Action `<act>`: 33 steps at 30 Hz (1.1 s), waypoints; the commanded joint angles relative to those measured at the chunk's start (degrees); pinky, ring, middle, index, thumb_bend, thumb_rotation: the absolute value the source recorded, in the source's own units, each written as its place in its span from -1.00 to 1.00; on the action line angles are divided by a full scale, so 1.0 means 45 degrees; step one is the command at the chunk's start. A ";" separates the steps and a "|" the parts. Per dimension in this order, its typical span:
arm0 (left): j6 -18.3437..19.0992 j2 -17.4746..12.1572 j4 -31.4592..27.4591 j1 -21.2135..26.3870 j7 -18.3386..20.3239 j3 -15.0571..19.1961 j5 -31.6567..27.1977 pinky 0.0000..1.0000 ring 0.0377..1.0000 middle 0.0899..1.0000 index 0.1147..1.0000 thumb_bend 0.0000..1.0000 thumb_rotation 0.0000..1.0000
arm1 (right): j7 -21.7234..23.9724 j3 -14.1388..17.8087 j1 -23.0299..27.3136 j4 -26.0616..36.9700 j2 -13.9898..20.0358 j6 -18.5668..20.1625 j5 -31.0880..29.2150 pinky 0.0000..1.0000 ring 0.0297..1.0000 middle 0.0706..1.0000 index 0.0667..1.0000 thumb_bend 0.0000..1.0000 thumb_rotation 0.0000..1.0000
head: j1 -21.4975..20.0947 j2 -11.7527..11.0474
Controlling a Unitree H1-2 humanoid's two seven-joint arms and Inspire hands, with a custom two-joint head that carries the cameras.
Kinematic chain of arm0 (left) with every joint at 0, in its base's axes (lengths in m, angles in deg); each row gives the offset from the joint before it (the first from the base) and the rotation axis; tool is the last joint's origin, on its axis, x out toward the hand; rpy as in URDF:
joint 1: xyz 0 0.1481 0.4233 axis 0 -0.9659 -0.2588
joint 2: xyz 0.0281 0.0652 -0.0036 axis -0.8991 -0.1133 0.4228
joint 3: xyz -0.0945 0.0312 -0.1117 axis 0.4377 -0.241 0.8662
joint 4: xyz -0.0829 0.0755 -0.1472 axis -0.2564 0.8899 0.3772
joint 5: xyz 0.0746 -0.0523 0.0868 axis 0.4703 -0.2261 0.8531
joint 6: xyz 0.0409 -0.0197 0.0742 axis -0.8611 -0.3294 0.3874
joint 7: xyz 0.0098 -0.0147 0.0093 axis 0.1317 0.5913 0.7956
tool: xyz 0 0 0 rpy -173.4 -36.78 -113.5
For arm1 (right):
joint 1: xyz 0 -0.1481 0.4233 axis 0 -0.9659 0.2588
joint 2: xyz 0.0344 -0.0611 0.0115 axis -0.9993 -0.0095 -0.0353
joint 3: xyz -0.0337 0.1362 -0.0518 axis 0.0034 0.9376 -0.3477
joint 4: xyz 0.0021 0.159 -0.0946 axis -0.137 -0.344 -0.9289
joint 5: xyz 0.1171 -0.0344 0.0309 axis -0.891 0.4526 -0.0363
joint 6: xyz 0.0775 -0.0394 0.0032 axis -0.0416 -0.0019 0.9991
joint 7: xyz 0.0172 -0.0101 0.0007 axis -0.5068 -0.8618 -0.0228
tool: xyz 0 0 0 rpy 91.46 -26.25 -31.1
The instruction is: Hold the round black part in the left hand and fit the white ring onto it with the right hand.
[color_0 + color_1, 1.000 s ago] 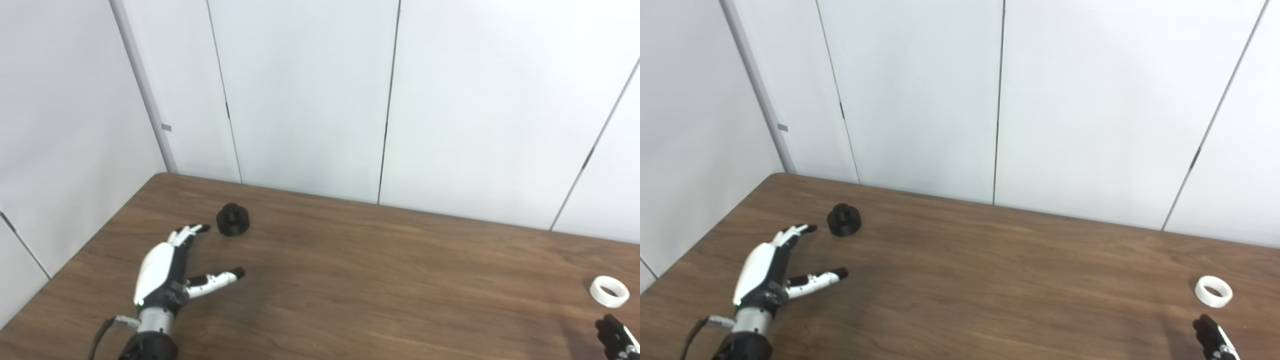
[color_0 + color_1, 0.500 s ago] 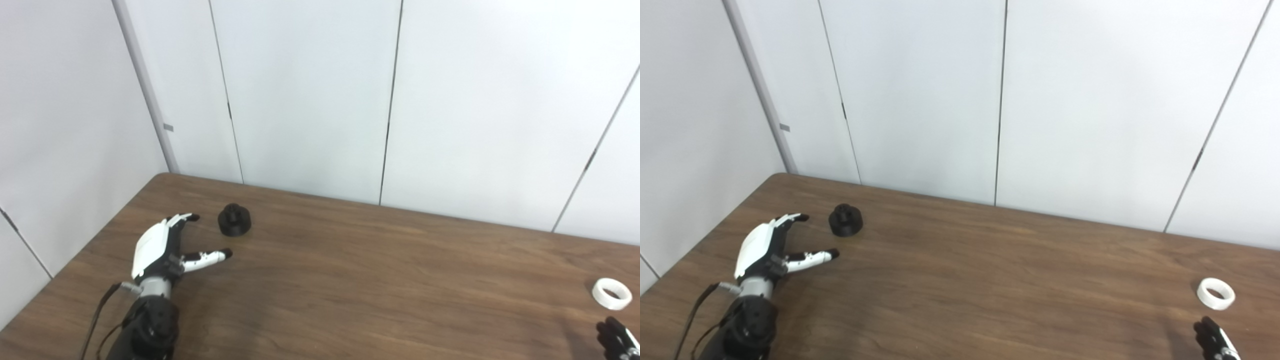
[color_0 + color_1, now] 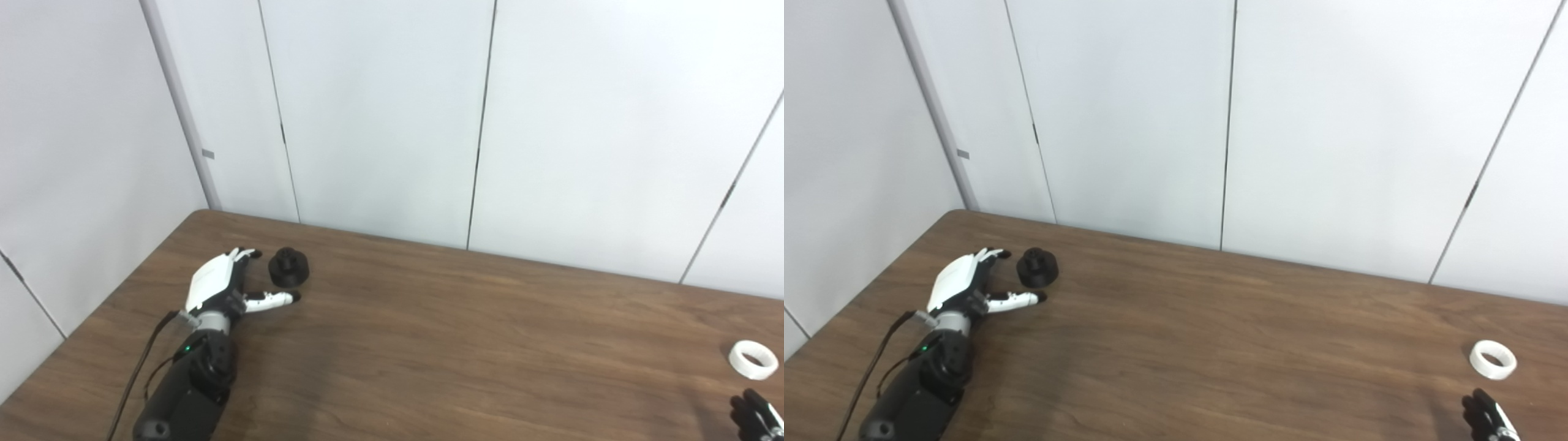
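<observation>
The round black part (image 3: 288, 268) sits near the table's (image 3: 429, 343) far left corner, just beside my left hand (image 3: 223, 288), whose fingers are spread and empty. The white ring (image 3: 753, 359) lies by the right edge; whether my right hand (image 3: 754, 418) is closed, I cannot tell.

Left hand (image 3: 219, 288) low, fingers spread, thumb out. Right hand (image 3: 1489, 419) only partly visible at bottom edge.

A bare lab corner — white wall panels (image 3: 380, 116), wooden table (image 3: 459, 343).
</observation>
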 commanded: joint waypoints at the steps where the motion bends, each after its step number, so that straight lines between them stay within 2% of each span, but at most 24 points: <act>1: -0.0002 -0.0517 0.0098 0.0785 -0.0340 -0.0042 0.0184 1.00 1.00 0.96 0.70 1.00 -0.09 | -0.0111 -0.0175 -0.0637 -0.0306 -0.0221 -0.0174 0.0113 0.90 0.85 0.78 0.80 0.50 1.00 | -0.0005 0.0030; 7: -0.0064 -0.0585 0.0349 0.1189 -0.0331 -0.0370 0.0160 1.00 1.00 0.99 0.67 1.00 -0.12 | 0.0306 -0.0364 -0.0718 -0.0330 0.0036 -0.0227 -0.0227 1.00 0.94 0.89 0.90 0.50 1.00 | -0.0027 0.0059; 13: -0.0186 -0.0555 0.0946 0.1644 -0.0633 -0.0684 0.0158 1.00 1.00 0.96 0.61 1.00 -0.18 | 0.0245 -0.0369 -0.0778 -0.0120 -0.0062 0.0016 -0.0325 1.00 0.92 0.88 0.89 0.48 1.00 | -0.0101 0.0080; 19: -0.0251 -0.0480 0.1595 0.2087 -0.0544 -0.0680 -0.0317 1.00 1.00 0.95 0.58 1.00 -0.22 | 0.0176 -0.0393 -0.0826 0.0096 -0.0135 0.0283 -0.0363 1.00 0.93 0.88 0.89 0.47 1.00 | -0.0152 0.0083; 33: -0.0427 -0.0623 0.2390 0.2411 -0.1038 -0.0826 -0.0474 1.00 1.00 0.88 0.48 0.98 -0.26 | 0.0165 -0.0456 -0.0808 0.0028 -0.0122 0.0201 -0.0324 1.00 0.96 0.89 0.92 0.39 1.00 | -0.0118 0.0036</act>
